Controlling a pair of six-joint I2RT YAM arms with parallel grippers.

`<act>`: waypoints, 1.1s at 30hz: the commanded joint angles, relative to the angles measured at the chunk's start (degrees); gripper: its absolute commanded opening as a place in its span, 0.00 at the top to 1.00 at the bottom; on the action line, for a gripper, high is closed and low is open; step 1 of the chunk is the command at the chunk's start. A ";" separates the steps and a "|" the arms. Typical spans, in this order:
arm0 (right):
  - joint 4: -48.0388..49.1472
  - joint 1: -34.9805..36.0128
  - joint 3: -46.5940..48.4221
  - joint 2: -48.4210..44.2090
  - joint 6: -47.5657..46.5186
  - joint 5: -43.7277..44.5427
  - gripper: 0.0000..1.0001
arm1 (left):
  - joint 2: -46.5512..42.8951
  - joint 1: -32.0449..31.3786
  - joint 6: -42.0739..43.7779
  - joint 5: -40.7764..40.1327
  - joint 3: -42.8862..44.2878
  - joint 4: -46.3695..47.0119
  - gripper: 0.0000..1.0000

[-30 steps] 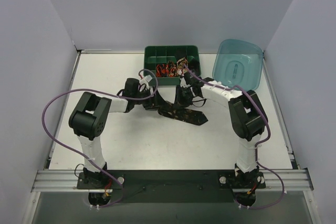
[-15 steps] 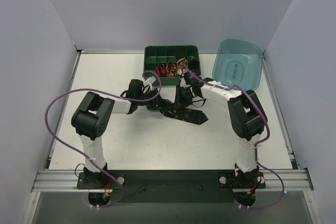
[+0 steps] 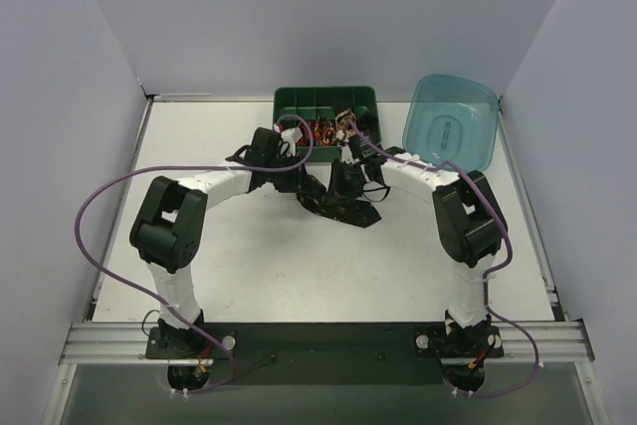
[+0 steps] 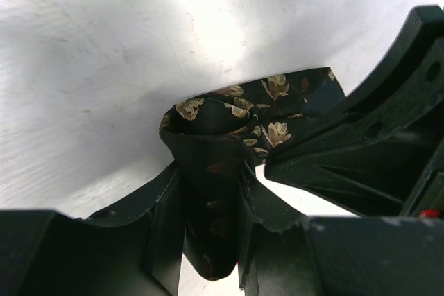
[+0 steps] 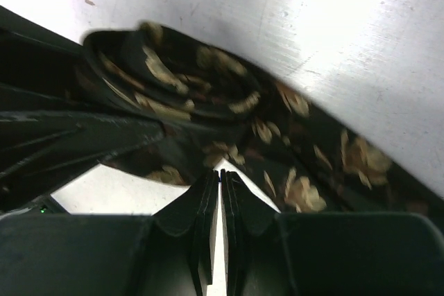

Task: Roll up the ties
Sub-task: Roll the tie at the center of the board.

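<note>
A black tie [image 4: 267, 105] with gold flower motifs lies on the white table, and in the top view it is a dark strip [image 3: 350, 210] between the two arms. My left gripper [image 4: 211, 178] is shut on a bunched fold of the tie; from above it sits at the strip's left end [image 3: 302, 184]. My right gripper [image 5: 220, 175] is shut, its tips resting at the edge of the tie [image 5: 291, 136] with nothing seen between them. It stands over the strip's middle [image 3: 347, 186]. Small red and gold coils [image 3: 318, 132] lie in the tray.
The dark green compartment tray [image 3: 299, 102] stands at the back of the table, just behind both grippers. A translucent teal tub [image 3: 453, 126] sits to its right. The right gripper's black body [image 4: 374, 157] crowds close to my left fingers.
My left gripper swung right and toward the back, then closed on the tie's left end. The strip has bunched and drawn in shorter. The right gripper stayed shut in place.
</note>
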 commanded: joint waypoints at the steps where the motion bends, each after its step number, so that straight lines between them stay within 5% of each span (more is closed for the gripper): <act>1: -0.01 -1.02 0.96 -5.48 0.71 -2.07 0.91 | -3.39 -2.27 10.18 -15.16 7.24 -18.07 0.78; 18: 3.50 -7.34 -8.26 -9.52 2.72 -5.41 0.90 | 9.25 -16.86 11.43 -54.02 29.47 -46.21 0.77; 27: 6.76 -10.25 -13.89 -12.16 4.66 -8.23 0.90 | 19.45 -24.68 6.59 -65.03 39.66 -53.77 0.76; 33: 6.85 -11.30 -15.74 -12.86 4.92 -8.05 0.90 | 24.73 -27.76 3.69 -67.68 46.44 -58.78 0.66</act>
